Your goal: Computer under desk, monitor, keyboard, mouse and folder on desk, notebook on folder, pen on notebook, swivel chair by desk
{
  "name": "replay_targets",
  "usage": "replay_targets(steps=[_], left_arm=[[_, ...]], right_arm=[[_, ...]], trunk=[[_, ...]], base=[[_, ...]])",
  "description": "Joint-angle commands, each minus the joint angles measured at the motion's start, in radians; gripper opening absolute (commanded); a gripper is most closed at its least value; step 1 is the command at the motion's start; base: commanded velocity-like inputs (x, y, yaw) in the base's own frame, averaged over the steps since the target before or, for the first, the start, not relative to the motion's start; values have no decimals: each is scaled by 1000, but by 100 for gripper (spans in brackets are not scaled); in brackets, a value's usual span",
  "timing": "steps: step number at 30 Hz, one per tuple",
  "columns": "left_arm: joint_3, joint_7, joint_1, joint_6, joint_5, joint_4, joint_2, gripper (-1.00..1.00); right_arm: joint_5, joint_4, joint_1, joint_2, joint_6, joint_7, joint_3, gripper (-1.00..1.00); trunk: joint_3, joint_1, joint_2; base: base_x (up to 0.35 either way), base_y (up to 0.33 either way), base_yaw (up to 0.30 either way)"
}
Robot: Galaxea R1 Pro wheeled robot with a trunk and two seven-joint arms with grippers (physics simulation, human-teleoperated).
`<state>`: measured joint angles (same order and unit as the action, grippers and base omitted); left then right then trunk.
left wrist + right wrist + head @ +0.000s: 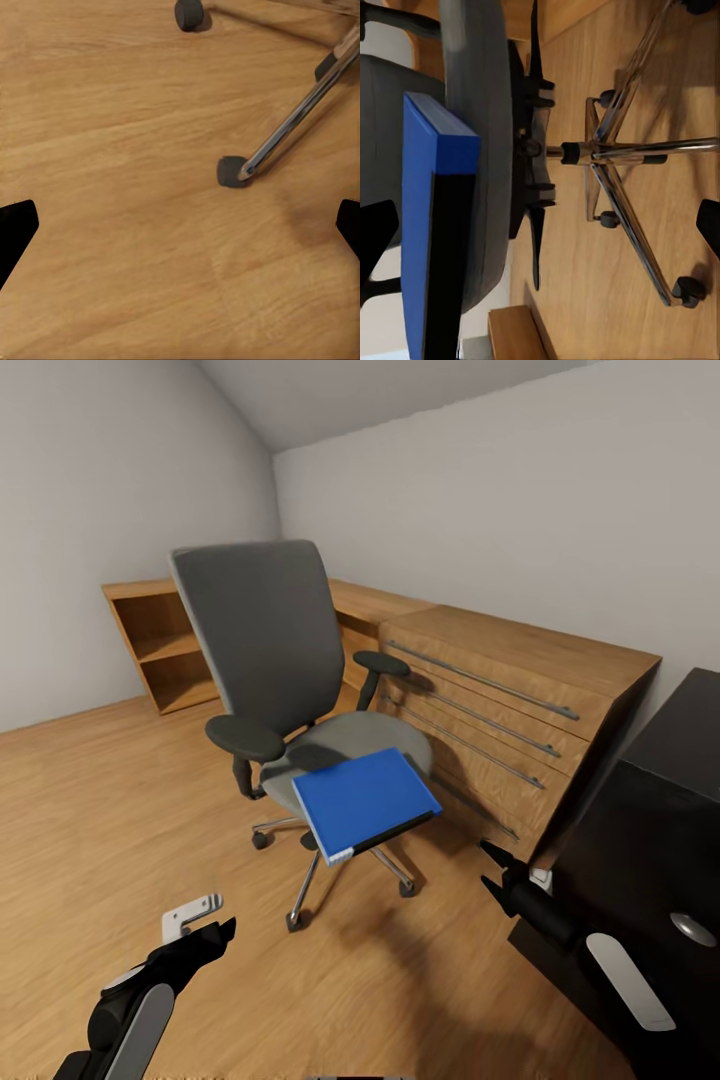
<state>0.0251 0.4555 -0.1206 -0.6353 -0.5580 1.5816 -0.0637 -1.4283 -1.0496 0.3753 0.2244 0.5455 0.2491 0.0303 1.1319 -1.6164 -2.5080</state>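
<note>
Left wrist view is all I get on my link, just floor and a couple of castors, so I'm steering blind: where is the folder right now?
Observer: The folder lies on the seat of the swivel chair, its near corner overhanging the seat's front edge.
Operator: Is either gripper holding anything?
Observer: No. The right gripper is open and empty, near the black desk, pointing at the chair.
Operator: And my left one?
Observer: The left gripper hangs open above the floor, short of the chair's chrome base.
Operator: What is behind the chair?
Observer: A wooden chest with bar handles, against the wall.
</note>
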Motion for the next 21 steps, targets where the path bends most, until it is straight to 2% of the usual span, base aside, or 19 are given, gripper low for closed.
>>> replay_targets(steps=[1,7,12,16,17,21], left_arm=[[2,10,-1,-1,-11,1,-1,100],[1,11,-1,-1,-10,0,-1,100],[2,11,-1,-1,-11,0,-1,100],[2,11,-1,-2,-11,-1,-1,100],[2,11,-1,-2,-11,-1,-2,100],[2,11,-1,-2,-11,-1,-2,100]], right_arm=[[-3,0,0,-2,6,1,1,100],[0,0,0,-8,5,-5,-4,100],[1,-1,2,-17,3,-55,-6,100],[2,-1,4,-44,-4,-102,-5,100],[2,-1,5,-61,-14,-116,-3,100],[2,-2,6,-82,-35,-131,-2,100]], trunk=[[5,0,-1],[28,-3,-2],[47,-5,-3],[63,-7,-4],[67,-7,-4],[67,-7,-4]], base=[[0,0,0],[0,0,0],[0,0,0],[0,0,0],[0,0,0],[0,0,0]])
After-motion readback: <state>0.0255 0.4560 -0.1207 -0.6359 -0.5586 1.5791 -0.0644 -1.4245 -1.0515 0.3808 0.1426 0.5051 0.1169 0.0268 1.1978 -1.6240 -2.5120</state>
